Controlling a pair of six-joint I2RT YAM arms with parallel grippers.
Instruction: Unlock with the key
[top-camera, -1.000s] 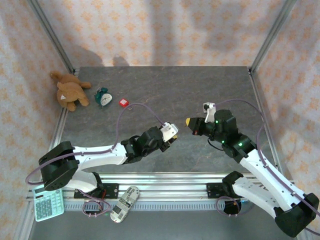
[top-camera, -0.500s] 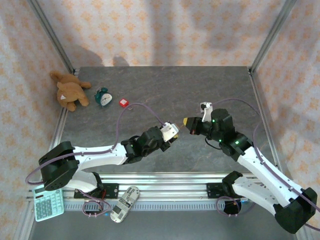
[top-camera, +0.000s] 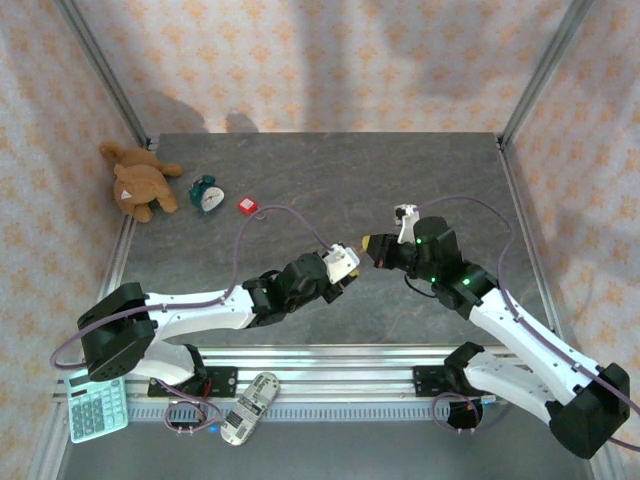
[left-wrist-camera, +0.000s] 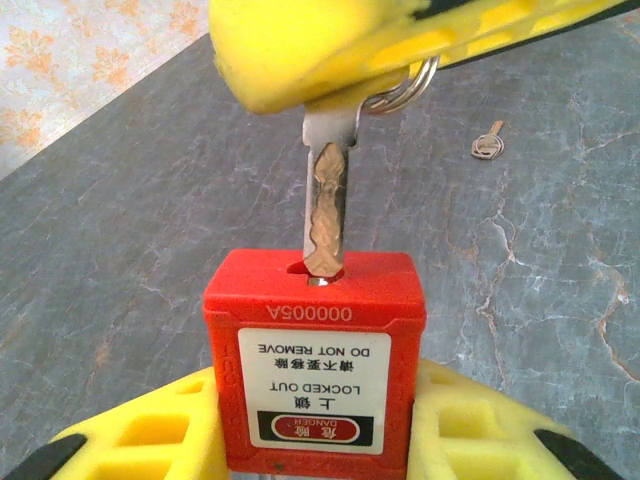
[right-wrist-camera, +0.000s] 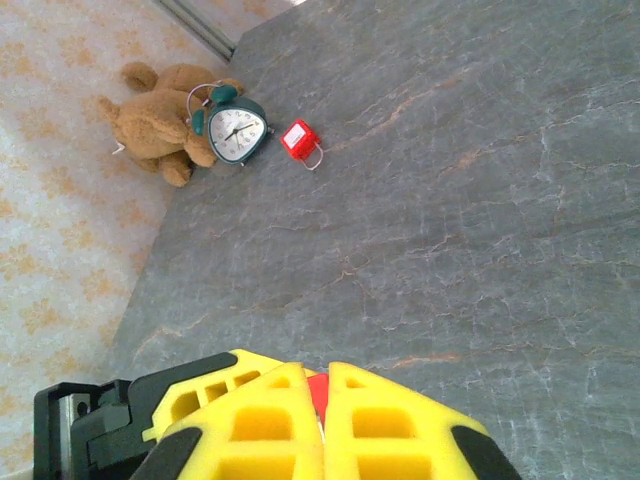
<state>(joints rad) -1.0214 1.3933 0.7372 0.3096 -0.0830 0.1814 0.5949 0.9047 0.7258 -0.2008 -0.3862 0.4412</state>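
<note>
Key (left-wrist-camera: 326, 200) has moved left, tip entering the padlock (left-wrist-camera: 315, 370).

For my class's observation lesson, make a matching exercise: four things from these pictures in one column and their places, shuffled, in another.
1 ringed key
2 labelled red padlock
3 alarm clock
4 second key

A beside the teddy bear
B lying on the table
C clamped in the left gripper
D in the right gripper, tip at the keyhole

Pairs: 1-D; 2-C; 3-A; 4-B

Red padlock (left-wrist-camera: 315, 290) with a white label, silver key (left-wrist-camera: 327, 200), yellow pads (left-wrist-camera: 150, 440). At ten o'clock on the grey veined table (top-camera: 300, 170): brown teddy (top-camera: 140, 185), seemingly teal clock (top-camera: 209, 195).
</note>
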